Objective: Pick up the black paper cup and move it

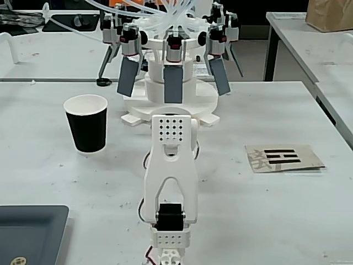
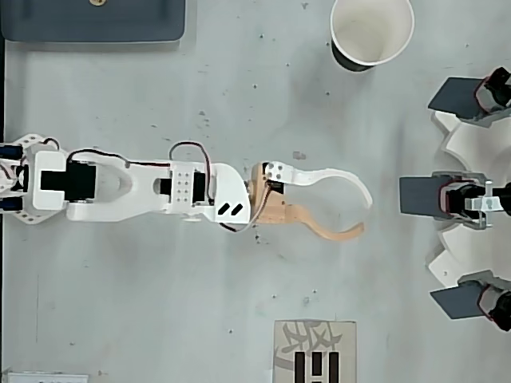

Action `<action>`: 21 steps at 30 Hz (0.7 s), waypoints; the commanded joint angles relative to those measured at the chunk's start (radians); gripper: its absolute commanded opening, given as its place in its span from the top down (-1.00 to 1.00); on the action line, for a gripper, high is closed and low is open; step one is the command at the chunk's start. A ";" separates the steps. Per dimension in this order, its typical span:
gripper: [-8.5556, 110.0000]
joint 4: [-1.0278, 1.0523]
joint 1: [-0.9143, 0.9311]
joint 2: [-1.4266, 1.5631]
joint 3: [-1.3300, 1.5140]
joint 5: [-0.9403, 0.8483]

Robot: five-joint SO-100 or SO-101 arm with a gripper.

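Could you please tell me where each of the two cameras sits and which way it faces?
Fixed view: raised above and behind the arm's base, facing forward along the table; shows the white arm, the black paper cup at left and a multi-armed rig beyond.
Overhead view: looks straight down; the arm runs left to right, gripper open, cup at top.
Shared: arm, cup, rig, printed card.
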 commanded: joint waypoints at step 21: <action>0.80 -0.029 -0.015 0.176 0.075 0.011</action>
